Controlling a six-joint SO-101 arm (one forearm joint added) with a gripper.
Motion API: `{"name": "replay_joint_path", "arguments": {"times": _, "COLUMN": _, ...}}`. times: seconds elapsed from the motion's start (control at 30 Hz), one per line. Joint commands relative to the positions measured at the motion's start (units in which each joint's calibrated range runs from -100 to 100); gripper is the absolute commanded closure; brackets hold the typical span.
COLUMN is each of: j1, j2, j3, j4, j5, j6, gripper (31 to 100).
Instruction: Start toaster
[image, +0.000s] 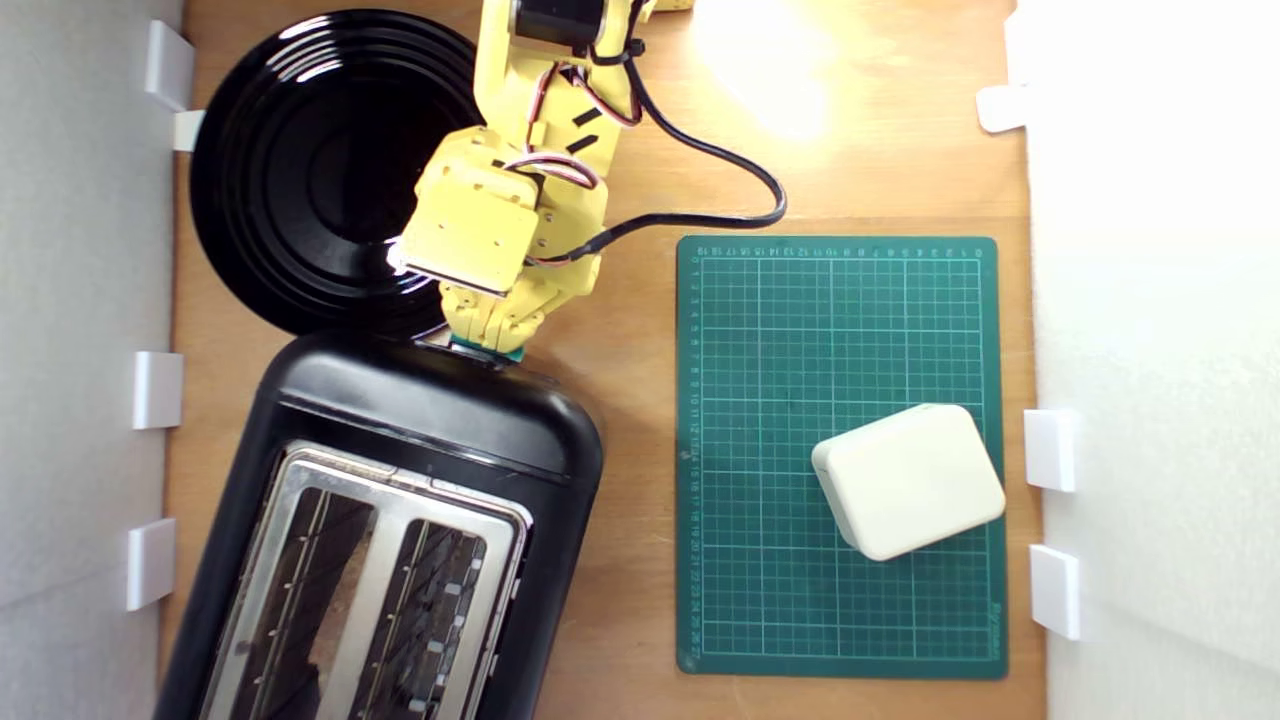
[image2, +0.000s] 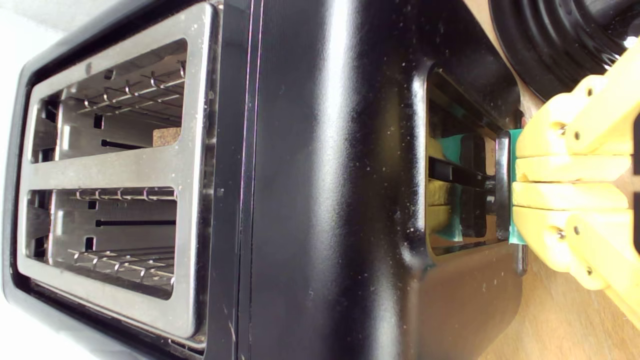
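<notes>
The glossy black toaster (image: 430, 420) fills the exterior view's lower left, its silver slot surround (image: 380, 580) facing up. In the wrist view the toaster (image2: 325, 175) lies close, with a brown patch (image2: 167, 136) deep in one slot. My yellow gripper (image: 490, 335) points down at the toaster's far end. Its fingers (image2: 565, 170) are shut together, teal-green tips pressed flat against the black lever, not around it. The fingertips show in the exterior view only as a teal sliver.
A round black plate (image: 320, 170) lies just behind the toaster, under my arm. A green cutting mat (image: 840, 450) with a cream box (image: 908, 480) on it is at the exterior view's right. White walls with clips border both sides.
</notes>
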Motion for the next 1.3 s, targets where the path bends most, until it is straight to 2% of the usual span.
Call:
{"name": "replay_joint_path", "arguments": {"times": 0.0, "j1": 0.5, "j2": 2.2, "j3": -0.6, "j4": -0.6, "j5": -0.8, "j6": 0.1, "gripper": 98.9}}
{"name": "replay_joint_path", "arguments": {"times": 0.63, "j1": 1.7, "j2": 12.0, "j3": 0.8, "j4": -0.6, "j5": -11.3, "j6": -0.4, "gripper": 98.9}}
{"name": "replay_joint_path", "arguments": {"times": 0.8, "j1": 2.8, "j2": 11.9, "j3": 6.5, "j4": -0.6, "j5": -16.8, "j6": -0.3, "gripper": 98.9}}
{"name": "replay_joint_path", "arguments": {"times": 1.27, "j1": 6.6, "j2": 7.3, "j3": 10.4, "j4": -0.4, "j5": -16.1, "j6": 0.1, "gripper": 98.9}}
